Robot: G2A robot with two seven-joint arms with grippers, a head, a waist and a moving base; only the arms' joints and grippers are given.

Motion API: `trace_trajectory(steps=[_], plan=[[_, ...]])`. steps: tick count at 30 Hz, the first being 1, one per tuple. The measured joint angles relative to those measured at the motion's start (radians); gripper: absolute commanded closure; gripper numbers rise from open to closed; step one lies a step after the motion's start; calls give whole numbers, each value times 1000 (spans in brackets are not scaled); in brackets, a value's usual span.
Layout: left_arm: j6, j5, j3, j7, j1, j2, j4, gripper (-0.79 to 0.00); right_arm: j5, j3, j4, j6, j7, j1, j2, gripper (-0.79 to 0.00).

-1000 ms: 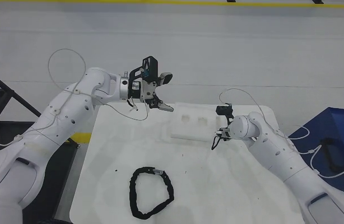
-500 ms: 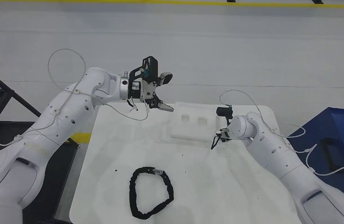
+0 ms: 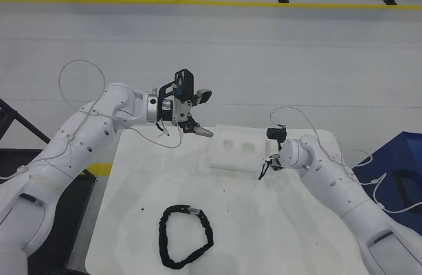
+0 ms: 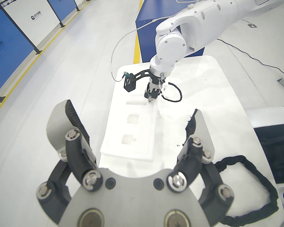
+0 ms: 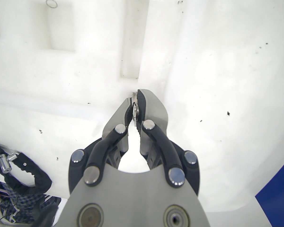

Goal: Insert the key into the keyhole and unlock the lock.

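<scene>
On the white table, take the foam tray as the reference point. Find the right gripper at the end of the tray nearest its own arm, at the mouth of the narrow slot, clenched on the key, with just a sliver of metal visible between the pads. Find the chain lock lying in a loop well apart from the tray, on the robot's side of it, with the metal lock cylinder on the part of the loop facing the tray. Note the left gripper hanging off the tray's opposite end, raised above it, released and holding nothing.

Looks like the lift-out of the key, with insertion not yet begun. Draw straight up out of the foam, never sideways, to avoid dragging the tray or twisting the key. Keep the pinch firm against slipping or rotating of the thin, smooth metal. Check the length of blade left proud of the pads before heading away from the tray; cannot judge that here. Probably worth bringing the left gripper over from the tray's far end to steady the cylinder and stop the loose chain skidding under a push. Line up with the keyhole axis first, then push, then turn.
</scene>
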Motion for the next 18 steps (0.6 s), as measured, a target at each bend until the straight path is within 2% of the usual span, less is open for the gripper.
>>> trace_trajectory(steps=[6, 18], plan=[[0, 0, 0, 0, 0, 0, 0, -785, -44, 43, -82, 28, 34, -26, 21, 0], [0, 0, 0, 0, 0, 0, 0, -785, -37, 223, -298, -32, 80, -148, 89, 0]])
